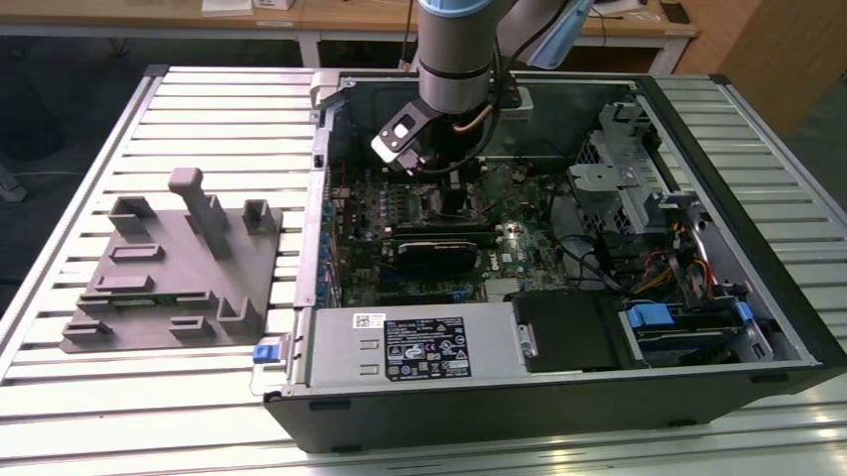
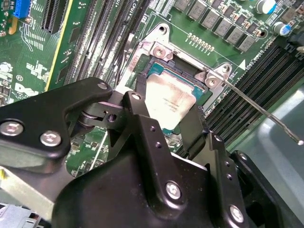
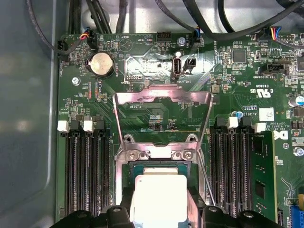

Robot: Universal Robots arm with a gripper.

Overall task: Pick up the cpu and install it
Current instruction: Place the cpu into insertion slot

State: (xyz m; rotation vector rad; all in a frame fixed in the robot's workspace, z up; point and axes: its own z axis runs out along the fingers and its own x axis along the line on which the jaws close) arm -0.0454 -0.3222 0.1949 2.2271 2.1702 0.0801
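Observation:
The cpu, a small square chip with a silvery face, sits between the two black fingers of my gripper, which is shut on it. It is held right over the open socket on the green motherboard. I cannot tell whether it rests in the socket or hangs just above it. The first wrist view shows the cpu below the raised metal bracket, with my gripper around it. In the exterior view my gripper reaches down into the open computer case.
The thin socket lever sticks out beside the socket. Memory slots flank it on both sides. A grey box with a white label fills the case's near corner. A grey plastic fixture lies on the slatted table at the exterior view's left.

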